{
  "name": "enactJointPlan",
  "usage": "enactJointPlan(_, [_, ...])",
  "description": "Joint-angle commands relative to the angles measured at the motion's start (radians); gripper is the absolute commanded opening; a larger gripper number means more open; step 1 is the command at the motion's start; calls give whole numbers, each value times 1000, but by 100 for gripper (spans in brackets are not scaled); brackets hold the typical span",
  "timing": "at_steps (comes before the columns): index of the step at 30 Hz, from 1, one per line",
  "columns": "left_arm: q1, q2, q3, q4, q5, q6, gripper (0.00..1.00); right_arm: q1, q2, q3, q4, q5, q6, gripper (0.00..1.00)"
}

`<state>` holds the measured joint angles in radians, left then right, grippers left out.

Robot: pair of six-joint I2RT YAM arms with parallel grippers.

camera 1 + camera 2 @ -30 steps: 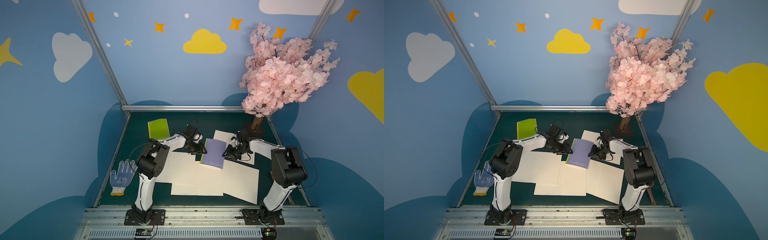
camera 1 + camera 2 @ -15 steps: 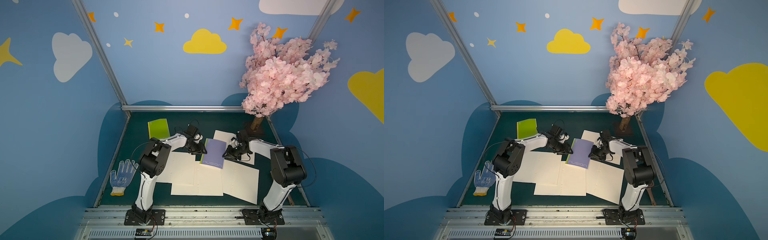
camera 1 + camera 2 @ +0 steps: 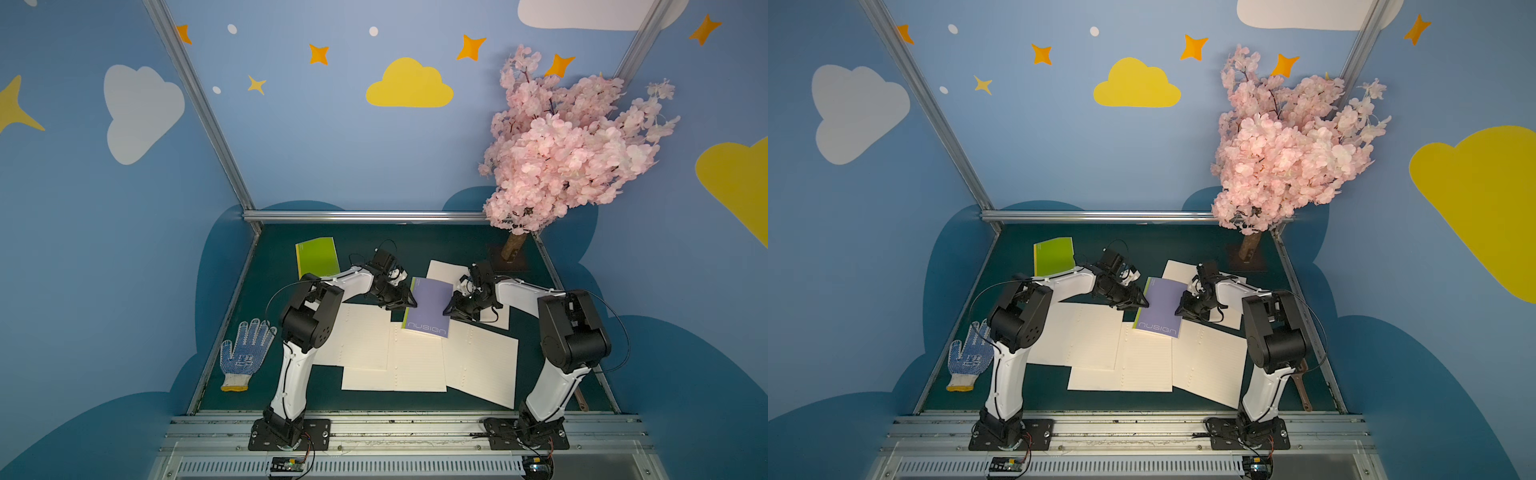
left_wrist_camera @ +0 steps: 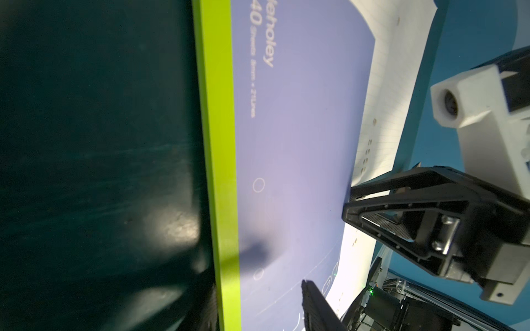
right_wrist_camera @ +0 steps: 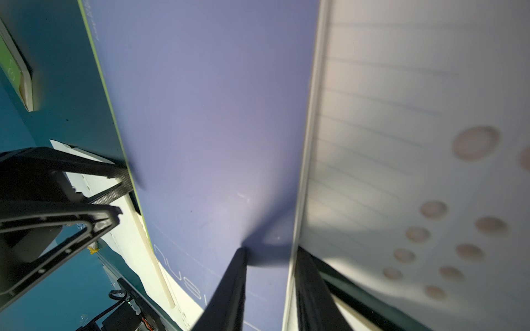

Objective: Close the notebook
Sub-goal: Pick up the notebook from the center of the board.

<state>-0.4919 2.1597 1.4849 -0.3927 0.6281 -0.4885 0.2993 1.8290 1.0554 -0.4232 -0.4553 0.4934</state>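
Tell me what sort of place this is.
Most likely a staged robot-training booth: painted clouds and stars on blue walls, a fake blossom tree, and two robot arms bolted to a rail at a green-matted table.

Slim white links (image 3: 291, 374) meet bulky black joints (image 3: 309, 322), trailing thin cables (image 3: 272, 298).
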Motion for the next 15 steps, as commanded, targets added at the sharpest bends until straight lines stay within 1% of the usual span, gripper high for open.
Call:
enactJointPlan(1, [-5,-17,6,51,106,-18,48,13,21,-5,8,-6,1,29])
enactJointPlan(6, [4,-49,-29,109,145,-43,48,18,24,-5,17,-17,2,29])
enactJointPlan(9, [3,-53,-28,94,132,-39,47,23,24,-2,20,-18,2,29])
enactJointPlan(13, [4,-59,-27,75,103,-30,43,24,21,1,15,-19,1,29])
enactJointPlan(15, [3,-63,-22,58,83,-20,38,26,16,2,17,-19,-2,29])
